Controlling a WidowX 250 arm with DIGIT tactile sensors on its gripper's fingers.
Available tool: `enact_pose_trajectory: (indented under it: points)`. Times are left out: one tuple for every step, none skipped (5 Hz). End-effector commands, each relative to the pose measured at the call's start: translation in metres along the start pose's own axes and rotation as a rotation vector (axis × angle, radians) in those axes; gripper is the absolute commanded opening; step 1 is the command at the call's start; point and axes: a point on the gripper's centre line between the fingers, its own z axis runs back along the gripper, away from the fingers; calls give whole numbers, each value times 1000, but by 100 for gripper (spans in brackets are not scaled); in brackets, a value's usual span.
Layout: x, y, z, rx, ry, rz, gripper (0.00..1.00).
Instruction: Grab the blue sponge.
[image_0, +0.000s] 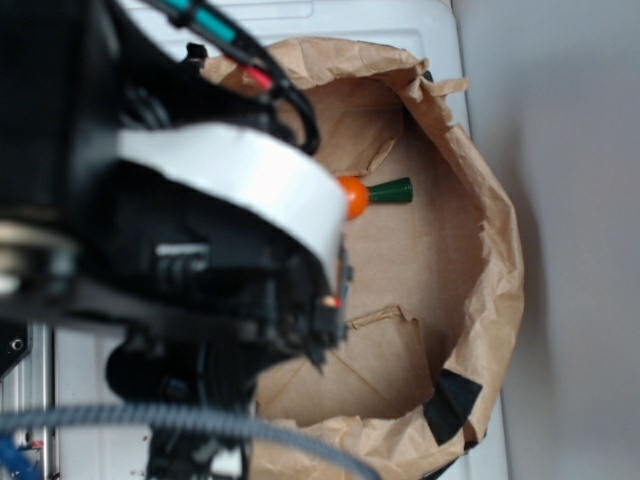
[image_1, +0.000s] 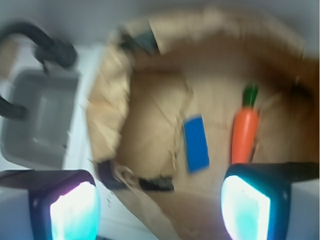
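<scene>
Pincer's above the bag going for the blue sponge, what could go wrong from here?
1. The carrot lies close beside the blue sponge; the open pincer might catch it instead.
2. The paper bag's crumpled rim rings both; a finger could snag it descending.
3. The wrist view is blurred, so alignment is uncertain.

**Layout inside the paper bag**

The sponge (image_1: 196, 143) and the toy carrot (image_1: 244, 131) lie flat on the floor of the paper bag (image_1: 107, 90), apart, carrot to the sponge's right in the wrist view. A sink basin (image_1: 37, 120) sits left of the bag.
</scene>
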Motion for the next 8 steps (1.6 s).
enact_pose_trajectory:
  points:
    - [7,-7,11,-1,-40,-31,100]
    - [7,-7,11,-1,-40,-31,100]
    - [17,14,-28,97,-77,2,100]
    - [17,24,-46,103,-66,-14,100]
    - [18,43,-80,64,-40,-50,100]
    - [12,59,-115,107,14,-57,100]
    - [7,72,-144,83,17,-69,100]
    - [1,67,-165,-19,34,-63,100]
